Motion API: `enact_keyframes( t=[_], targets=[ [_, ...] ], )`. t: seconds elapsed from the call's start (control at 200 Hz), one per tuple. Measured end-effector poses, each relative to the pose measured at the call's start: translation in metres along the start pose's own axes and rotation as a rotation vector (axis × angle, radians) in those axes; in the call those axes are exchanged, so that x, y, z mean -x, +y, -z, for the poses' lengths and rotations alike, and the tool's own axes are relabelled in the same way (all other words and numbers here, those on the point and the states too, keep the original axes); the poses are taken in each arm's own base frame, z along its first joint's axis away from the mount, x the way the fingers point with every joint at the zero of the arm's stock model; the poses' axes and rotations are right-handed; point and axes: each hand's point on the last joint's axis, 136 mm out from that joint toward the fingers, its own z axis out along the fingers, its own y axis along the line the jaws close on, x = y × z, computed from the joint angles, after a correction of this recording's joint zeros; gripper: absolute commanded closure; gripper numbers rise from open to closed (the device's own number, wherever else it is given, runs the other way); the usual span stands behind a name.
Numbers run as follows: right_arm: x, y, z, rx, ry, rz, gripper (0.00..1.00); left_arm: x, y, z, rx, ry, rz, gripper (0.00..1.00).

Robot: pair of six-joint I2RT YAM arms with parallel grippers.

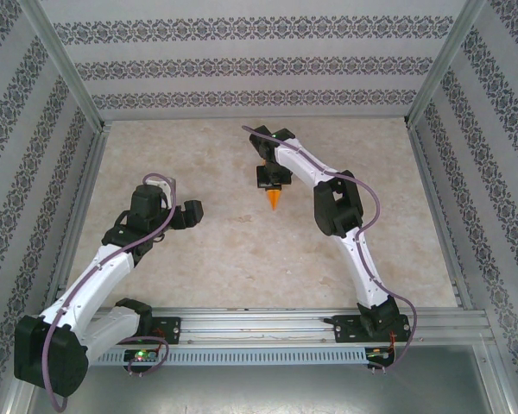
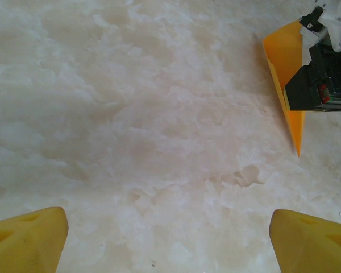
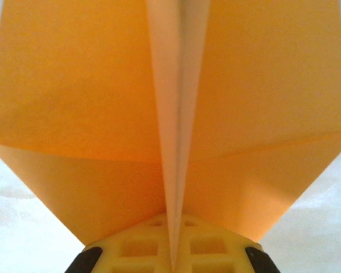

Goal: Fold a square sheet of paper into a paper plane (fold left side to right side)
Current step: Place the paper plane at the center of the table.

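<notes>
The orange paper plane (image 1: 275, 199) is a narrow folded dart with its point aimed at the near side, a little past mid-table. My right gripper (image 1: 272, 178) is shut on the plane's centre crease. In the right wrist view the plane (image 3: 85, 91) spreads its two wings to either side, and its pale crease runs down between the yellow pads of the right gripper (image 3: 171, 253). My left gripper (image 1: 193, 213) stands open over bare table, well left of the plane. From the left wrist, the left gripper (image 2: 168, 230) holds nothing, and the plane (image 2: 284, 60) sits at upper right.
The table (image 1: 198, 250) is a pale marbled surface, boxed in by patterned walls (image 1: 242, 65) at the back and both sides. A metal rail (image 1: 268, 323) with the arm bases runs along the near edge.
</notes>
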Motion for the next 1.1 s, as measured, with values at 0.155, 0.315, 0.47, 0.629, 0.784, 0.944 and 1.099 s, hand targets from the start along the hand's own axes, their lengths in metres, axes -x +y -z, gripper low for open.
enact_keyframes(
  t=[0.155,0.315,0.47,0.629,0.784,0.944,1.099],
  targets=[
    [0.000,0.000,-0.003,-0.002,0.005,-0.001,0.96,0.000,-0.001,0.000,-0.003,0.001,0.000,0.08],
    [-0.001,-0.001,-0.007,-0.005,0.011,-0.001,0.93,0.001,-0.001,0.000,-0.004,-0.001,0.000,0.08],
    [-0.001,0.000,-0.007,-0.005,0.010,-0.002,0.88,0.000,-0.001,0.000,-0.003,0.000,-0.001,0.08],
    [-0.001,0.000,-0.008,-0.005,0.012,-0.010,0.82,0.000,-0.001,0.000,-0.003,0.000,-0.001,0.08],
    [0.000,0.000,-0.009,-0.003,0.008,-0.014,0.74,0.000,-0.001,0.001,-0.003,0.001,0.000,0.08],
    [-0.001,0.000,-0.010,-0.004,0.010,-0.015,0.65,-0.002,0.000,0.002,0.001,0.007,0.000,0.08],
    [0.000,0.000,-0.010,-0.003,0.006,-0.016,0.61,0.000,0.000,0.005,0.003,0.001,-0.001,0.08]
  ],
)
